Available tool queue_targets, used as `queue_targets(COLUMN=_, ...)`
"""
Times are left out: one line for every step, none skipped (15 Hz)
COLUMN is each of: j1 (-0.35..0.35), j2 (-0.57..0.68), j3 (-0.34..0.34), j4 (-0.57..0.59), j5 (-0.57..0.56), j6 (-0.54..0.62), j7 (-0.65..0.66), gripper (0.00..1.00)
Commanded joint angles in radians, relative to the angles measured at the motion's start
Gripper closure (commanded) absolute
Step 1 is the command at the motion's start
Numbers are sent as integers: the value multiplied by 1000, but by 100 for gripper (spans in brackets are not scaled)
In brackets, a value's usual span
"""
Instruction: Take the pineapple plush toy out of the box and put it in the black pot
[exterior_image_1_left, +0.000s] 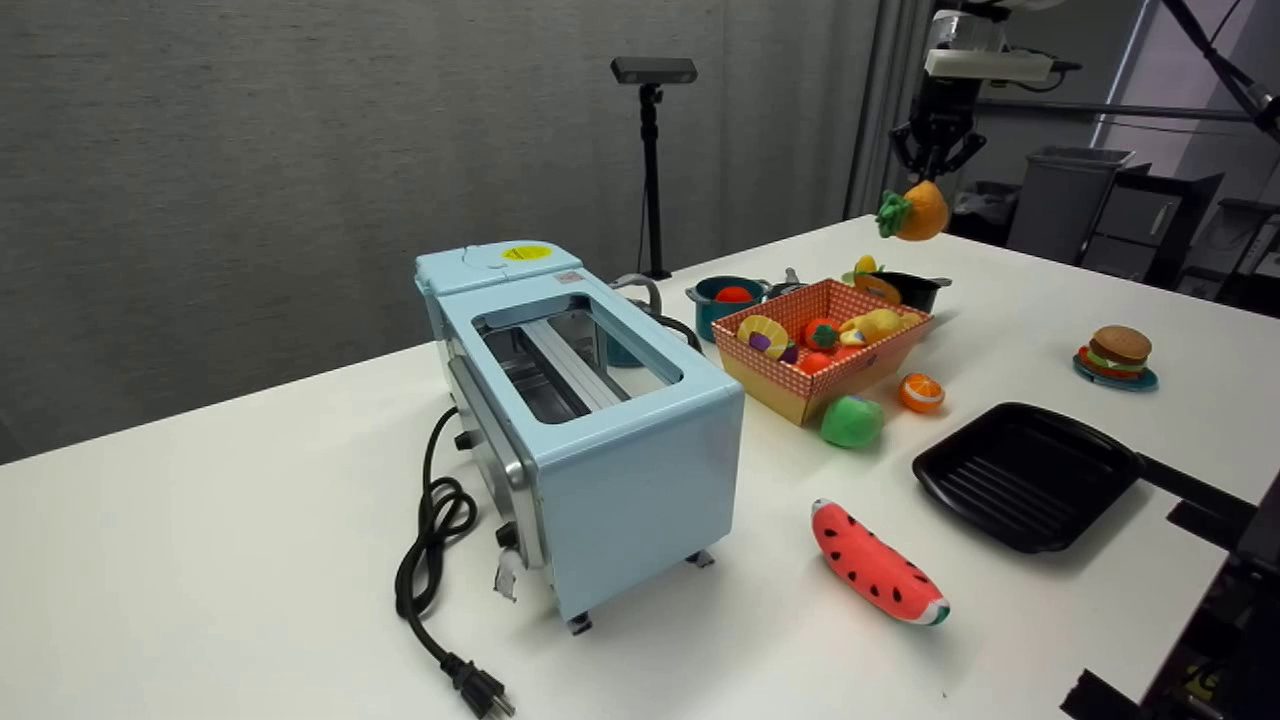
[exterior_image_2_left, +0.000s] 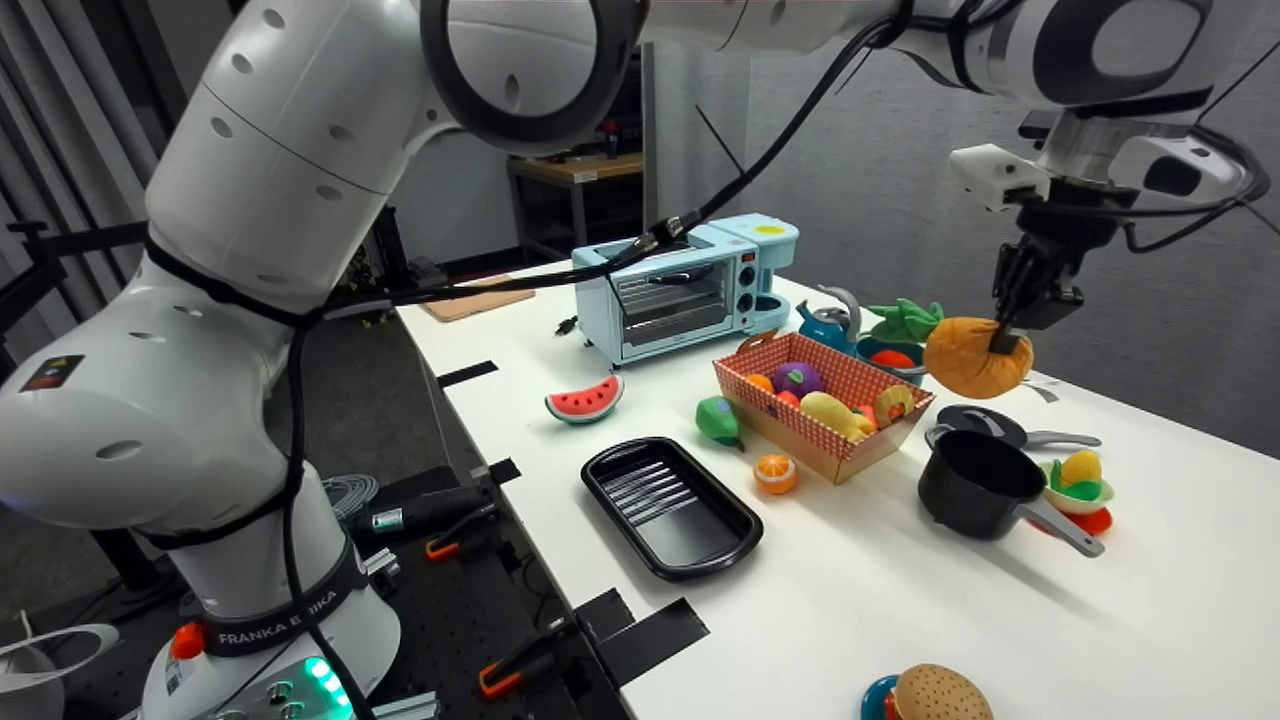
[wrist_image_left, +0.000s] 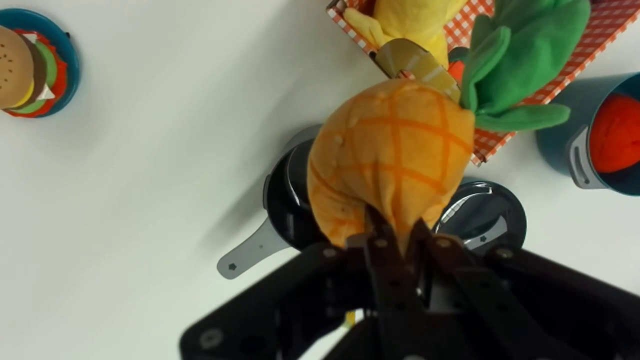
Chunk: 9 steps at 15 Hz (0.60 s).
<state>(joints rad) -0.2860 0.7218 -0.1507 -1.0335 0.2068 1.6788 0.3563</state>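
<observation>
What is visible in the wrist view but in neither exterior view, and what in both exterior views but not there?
Only in the wrist view: a star-shaped mark on the grey handle of the black pot.

Only in both exterior views: the light-blue toaster, the ridged grill pan, the watermelon plush and the toy orange.

Shared by all: that pot, the box, the toy hamburger, and the pineapple plush toy pinched between the fingers.

Orange pineapple (exterior_image_2_left: 965, 362) aloft, out of the box (exterior_image_2_left: 790, 432).
In an exterior view it hangs sideways, green tuft (exterior_image_2_left: 905, 322) towards ten o'clock; the filled, red-checked box at eight, black pot (exterior_image_2_left: 965, 505) at six.
</observation>
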Motion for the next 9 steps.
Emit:
queue_targets(j1=-21, j2=44, j3=12, j4=92, j5=21, j6=-61, j7=4, gripper=97)
queue_targets(j1=-19, j2=41, j3=11, j4=85, j5=23, j6=-56, j7=3, gripper=97)
queue_targets(j1=-20, j2=43, j3=11, j4=89, j5=24, j6=-58, j7=2, gripper=97)
queue_targets(j1=-20, j2=45, j3=11, j4=90, j5=24, j6=-58, j7=2, gripper=97)
queue_targets(j1=-20, j2=45, j3=12, j4=91, j5=26, j6=-57, j7=2, gripper=97)
queue_targets(j1=-21, j2=46, j3=12, j4=92, j5=26, j6=-58, j7=2, gripper=97)
queue_targets(j1=-22, j2=47, j3=14, j4=94, j5=30, j6=-59, j7=1, gripper=97)
queue_targets(j1=-24, j2=49, j3=17, j4=98, j5=34, j6=-63, j7=0, gripper=74)
queue_targets(j1=-24, j2=51, j3=19, j4=101, j5=34, j6=-68, j7=-3, gripper=64)
